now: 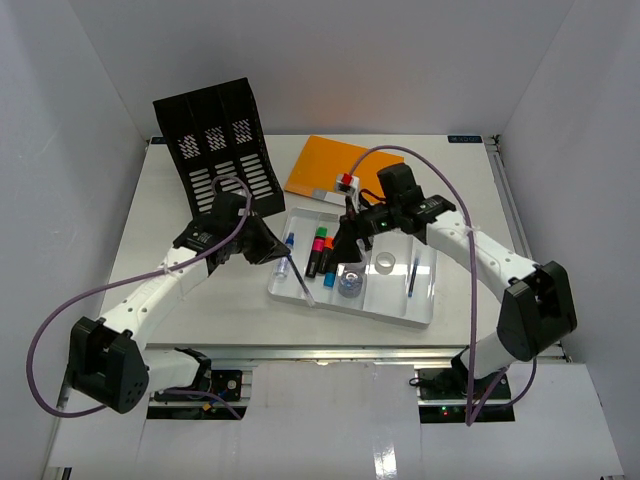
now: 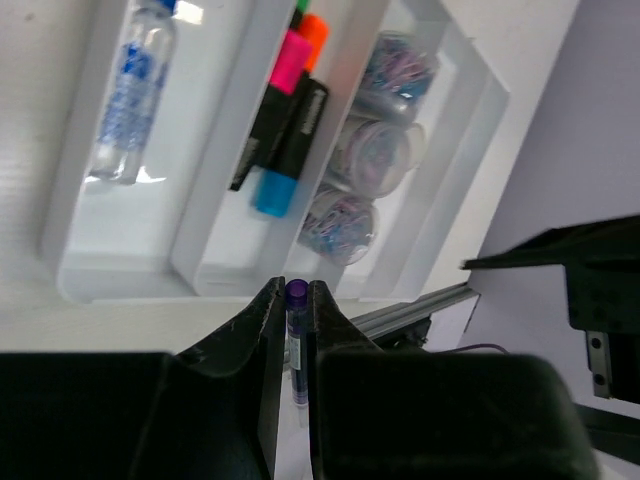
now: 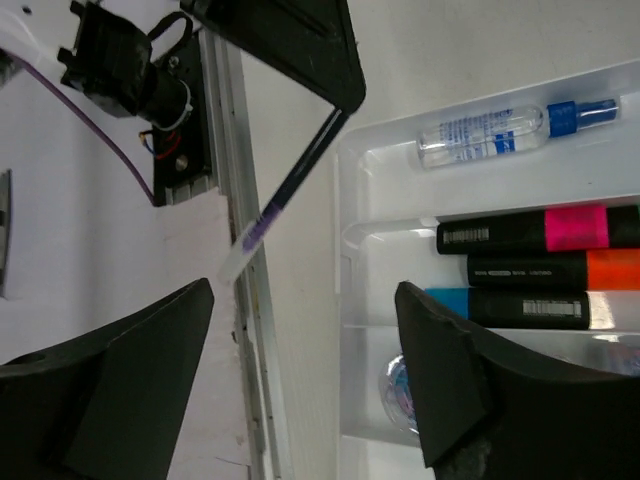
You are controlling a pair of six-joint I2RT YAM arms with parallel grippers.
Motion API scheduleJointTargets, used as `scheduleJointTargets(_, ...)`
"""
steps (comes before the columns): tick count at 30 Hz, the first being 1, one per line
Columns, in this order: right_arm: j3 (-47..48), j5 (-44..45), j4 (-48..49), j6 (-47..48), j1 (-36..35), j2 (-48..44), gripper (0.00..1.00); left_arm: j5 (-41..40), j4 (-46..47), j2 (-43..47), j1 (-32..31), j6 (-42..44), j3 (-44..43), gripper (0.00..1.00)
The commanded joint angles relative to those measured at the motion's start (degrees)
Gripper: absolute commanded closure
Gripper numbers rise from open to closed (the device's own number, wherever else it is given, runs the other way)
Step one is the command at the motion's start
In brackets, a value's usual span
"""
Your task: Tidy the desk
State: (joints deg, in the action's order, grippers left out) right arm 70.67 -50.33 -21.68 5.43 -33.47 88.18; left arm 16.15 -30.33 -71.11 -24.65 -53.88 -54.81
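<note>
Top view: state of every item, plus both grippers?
Left gripper, shut on purple pen.
Purple pen, held tilted, not yet in tray.
Right gripper, open, empty.
Spray bottle, lying in tray.
Highlighters, lying side by side in tray.
Tape roll, flat in tray.
Blue pen, lying in tray.
File rack, standing.
Orange folder, flat on desk.

The left claw [image 2: 293, 300] hides only the upper end of the pen [image 2: 297, 365]. In the left wrist view the bottle [image 2: 130, 90] and markers [image 2: 298, 130] are cut off by the top edge. A finger [image 3: 450, 380] of the right claw [image 3: 305, 300] covers most of a jar [image 3: 395, 385].
</note>
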Motion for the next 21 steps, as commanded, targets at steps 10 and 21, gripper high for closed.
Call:
scheduleJointTargets(10,8.39,7.89,0.89,-13.3,-2.08,8.67,0.21,5.44,18.05,-8.96,-2.92,-2.62,-6.09,1.0)
scheduleJointTargets(21,8.34,7.94,1.35,-12.67,-2.39,10.52,0.71,6.0,21.52,-10.46,-3.21,-3.66,-6.14,1.0)
